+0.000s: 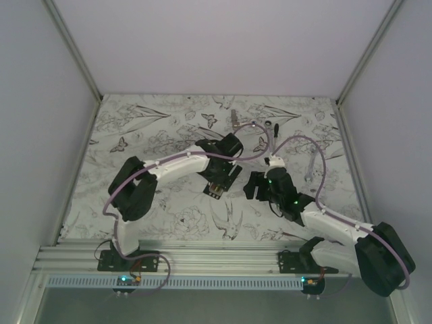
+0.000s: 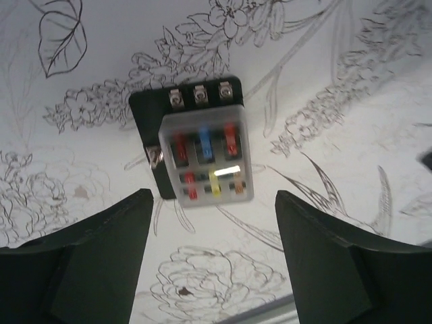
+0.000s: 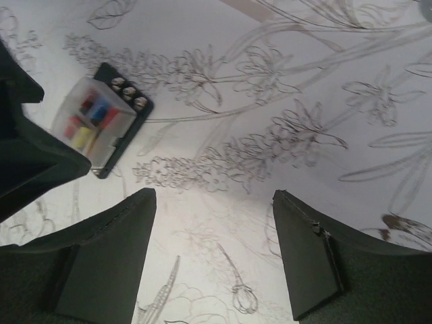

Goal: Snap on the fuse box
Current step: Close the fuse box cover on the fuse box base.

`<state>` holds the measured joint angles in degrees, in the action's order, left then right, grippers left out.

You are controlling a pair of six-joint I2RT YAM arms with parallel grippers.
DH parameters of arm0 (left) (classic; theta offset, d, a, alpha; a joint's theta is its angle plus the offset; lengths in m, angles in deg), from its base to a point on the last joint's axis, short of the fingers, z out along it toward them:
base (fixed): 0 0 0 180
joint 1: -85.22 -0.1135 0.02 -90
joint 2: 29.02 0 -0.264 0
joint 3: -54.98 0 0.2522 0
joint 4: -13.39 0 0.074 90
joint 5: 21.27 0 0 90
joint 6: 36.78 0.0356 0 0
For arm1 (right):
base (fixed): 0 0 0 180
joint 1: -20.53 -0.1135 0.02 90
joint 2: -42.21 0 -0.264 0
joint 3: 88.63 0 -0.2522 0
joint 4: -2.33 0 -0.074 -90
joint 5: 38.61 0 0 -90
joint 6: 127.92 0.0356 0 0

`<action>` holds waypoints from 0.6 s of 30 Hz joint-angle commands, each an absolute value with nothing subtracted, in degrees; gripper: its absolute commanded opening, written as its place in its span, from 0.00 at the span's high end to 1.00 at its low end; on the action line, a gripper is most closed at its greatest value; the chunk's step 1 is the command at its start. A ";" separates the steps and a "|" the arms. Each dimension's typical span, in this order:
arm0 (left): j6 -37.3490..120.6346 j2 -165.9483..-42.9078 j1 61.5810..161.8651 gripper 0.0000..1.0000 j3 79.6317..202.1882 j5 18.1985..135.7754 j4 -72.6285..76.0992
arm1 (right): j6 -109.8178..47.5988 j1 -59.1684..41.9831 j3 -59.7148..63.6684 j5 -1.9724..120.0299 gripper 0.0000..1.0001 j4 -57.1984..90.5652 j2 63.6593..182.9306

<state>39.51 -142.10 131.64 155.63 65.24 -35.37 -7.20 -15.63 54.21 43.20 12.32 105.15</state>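
Left end effector (image 2: 212, 201) wide open, empty, over fuse box (image 2: 201, 145) | right end effector (image 3: 214, 202) wide open, empty, beside it | press clear cover (image 2: 208, 165) squarely until edges seat.

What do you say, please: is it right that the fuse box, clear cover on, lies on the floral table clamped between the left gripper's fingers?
Not clamped: the left wrist view shows the fuse box, clear cover on, lying on the floral table, the fingers of the open left gripper clear of it.

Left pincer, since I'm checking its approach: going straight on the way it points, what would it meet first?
Probably the fuse box, lying on the table just ahead of the open left pincer; depth is unclear.
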 commanded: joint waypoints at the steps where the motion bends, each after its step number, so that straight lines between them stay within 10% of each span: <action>1: 33.47 -134.42 129.71 0.24 153.16 67.81 -37.69 | -4.59 -15.28 50.43 50.06 0.26 6.45 107.65; 18: 23.52 -135.00 119.06 0.65 142.45 86.20 -24.33 | 6.05 -15.63 43.06 64.77 0.57 -7.05 127.88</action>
<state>25.87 -132.55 120.58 143.28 81.39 -26.65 3.64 -15.65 45.03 62.57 -3.70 126.13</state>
